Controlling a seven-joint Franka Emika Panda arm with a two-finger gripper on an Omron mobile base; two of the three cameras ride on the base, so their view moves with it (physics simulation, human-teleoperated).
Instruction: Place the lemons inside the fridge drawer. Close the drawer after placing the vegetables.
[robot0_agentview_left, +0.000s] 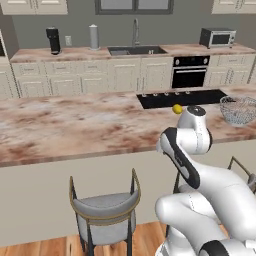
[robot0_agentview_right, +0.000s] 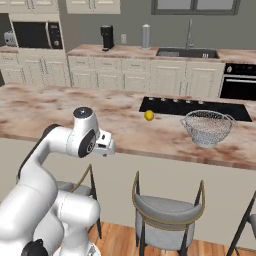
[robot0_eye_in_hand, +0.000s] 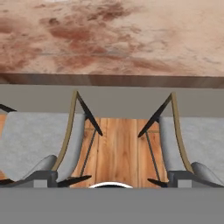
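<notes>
Now, lemon: one small bright yellow lemon (robot0_agentview_left: 177, 108) sits on the marbled brown island counter (robot0_agentview_left: 75, 125), at the front edge of the black inset cooktop (robot0_agentview_left: 182, 98); you have not picked it up.
Second lemon: you cannot place it from these views.
Fridge and drawer: nothing here lets you judge where they stand.
Wire bowl: the silver wire-mesh bowl (robot0_agentview_right: 207, 127) stands near the lemon, toward the counter's right end, apart from it.
Claw: the two-finger gripper (robot0_eye_in_hand: 112, 177) points down past the counter's near edge at the wooden floor, fingers spread wide, pinching nothing.
Arm: the white jointed arm (robot0_agentview_right: 60, 145) is raised and bent forward, with the hand at the counter's near edge.
Stools: two grey-cushioned stools with brass-rimmed backs (robot0_eye_in_hand: 65, 135) stand under the counter overhang, right below your hand.
Judgement: expect to raise and extend over the counter edge before the lemon is reachable.
</notes>
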